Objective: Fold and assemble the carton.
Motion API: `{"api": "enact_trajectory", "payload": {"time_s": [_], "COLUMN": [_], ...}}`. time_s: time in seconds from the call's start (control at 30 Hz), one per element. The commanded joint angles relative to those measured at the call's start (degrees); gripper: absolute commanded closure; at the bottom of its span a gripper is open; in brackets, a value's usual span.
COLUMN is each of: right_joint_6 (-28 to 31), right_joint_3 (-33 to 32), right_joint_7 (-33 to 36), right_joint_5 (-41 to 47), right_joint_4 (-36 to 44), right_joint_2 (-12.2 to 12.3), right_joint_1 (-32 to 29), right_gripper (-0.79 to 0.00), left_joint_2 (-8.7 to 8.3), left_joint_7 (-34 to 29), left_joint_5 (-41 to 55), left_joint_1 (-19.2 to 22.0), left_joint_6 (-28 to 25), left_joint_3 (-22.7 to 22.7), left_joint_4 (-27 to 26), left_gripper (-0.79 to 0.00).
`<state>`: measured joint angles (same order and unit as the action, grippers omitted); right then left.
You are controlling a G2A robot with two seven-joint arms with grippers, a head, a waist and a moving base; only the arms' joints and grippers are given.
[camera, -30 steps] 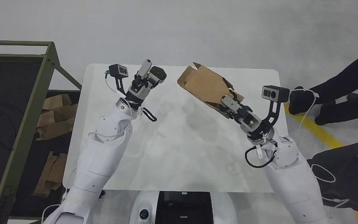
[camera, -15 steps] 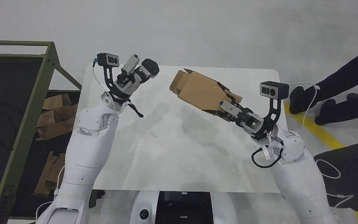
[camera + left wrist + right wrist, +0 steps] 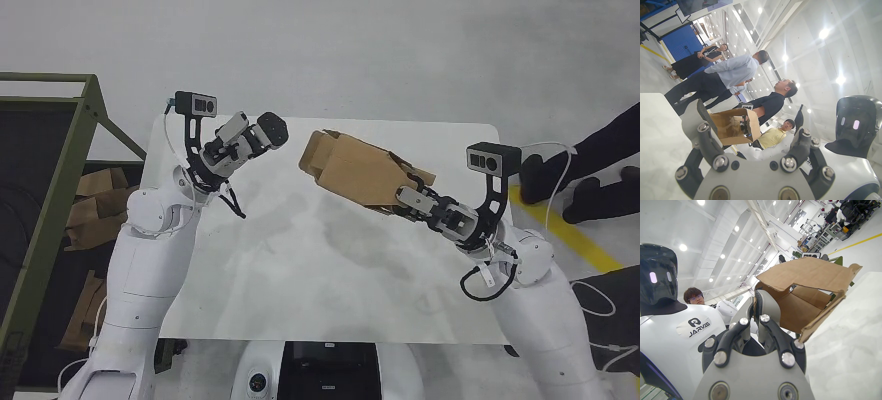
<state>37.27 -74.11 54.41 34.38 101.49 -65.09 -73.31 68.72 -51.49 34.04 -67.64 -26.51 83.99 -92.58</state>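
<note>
The carton (image 3: 350,170) hangs half opened over the far half of the table (image 3: 300,290), a little right of its middle, so I'd judge they are at the step of squaring it up before any flaps are folded. The right gripper (image 3: 405,195) is clenched on one wall at the carton's right end. The left gripper (image 3: 274,128) hangs spread and empty above the far left corner, near the carton's free end but apart from it, and probably must next close in there without crushing the cardboard.
</note>
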Motion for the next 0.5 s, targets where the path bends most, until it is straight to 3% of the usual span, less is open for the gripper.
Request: {"api": "enact_trajectory", "payload": {"time_s": [0.0,0.17,0.47], "right_joint_6": [0.0,-1.04,-2.96], "right_joint_3": [0.0,0.25,1.52], "right_joint_7": [0.0,-1.36,2.2], "right_joint_5": [0.0,-0.38,3.96], "right_joint_4": [0.0,0.81,0.4], "right_joint_2": [0.0,-0.05,-0.1], "right_joint_1": [0.0,-0.52,0.12], "right_gripper": [0.0,0.0,0.0], "left_joint_2": [0.0,-0.07,-0.22], "left_joint_7": [0.0,-0.46,-8.07], "left_joint_5": [0.0,-0.77,5.74], "left_joint_1": [0.0,-1.5,-1.67], "left_joint_6": [0.0,0.18,-0.87], "left_joint_3": [0.0,-0.73,-2.17], "left_joint_4": [0.0,-1.66,-1.44], "left_gripper": [-0.785,-0.785,-0.785]}}
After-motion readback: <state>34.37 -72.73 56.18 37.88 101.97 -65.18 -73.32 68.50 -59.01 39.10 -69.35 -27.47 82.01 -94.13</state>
